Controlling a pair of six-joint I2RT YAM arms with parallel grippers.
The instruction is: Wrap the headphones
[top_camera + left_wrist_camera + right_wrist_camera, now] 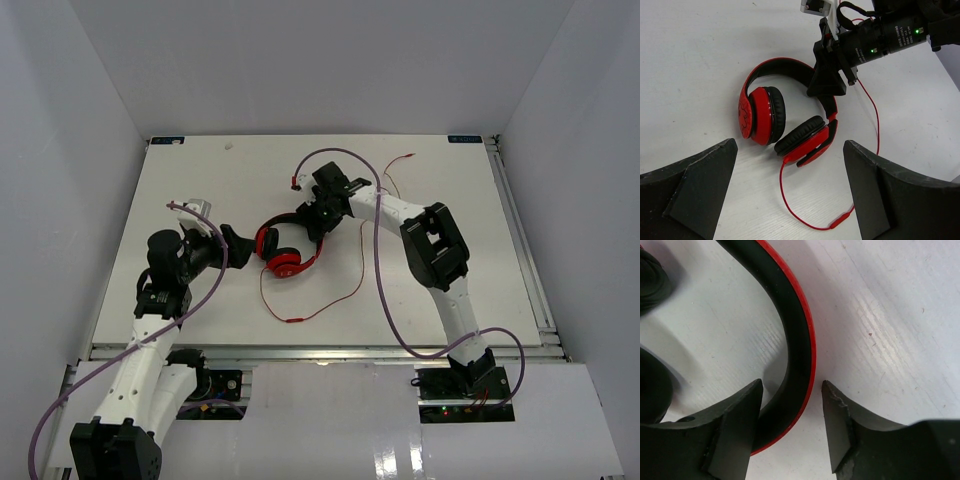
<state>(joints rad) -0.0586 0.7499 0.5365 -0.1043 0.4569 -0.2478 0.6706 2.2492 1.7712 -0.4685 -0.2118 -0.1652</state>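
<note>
- Top view: the headphones (284,246) lie mid-table (450,290). The right arm bends at the elbow and reaches left, with the right gripper (312,220) down at the headband (300,222). The left arm is folded, and the left gripper (238,245) points at the earcups from just beside them.
- Left wrist: its fingers (700,175) are spread wide and hold nothing. The headphones lie ahead, and the red cord (876,125) trails beside them.
- Right wrist: the jaws stand apart, straddling the headband. The band lies against one finger (735,425), with a gap to the other.
</note>
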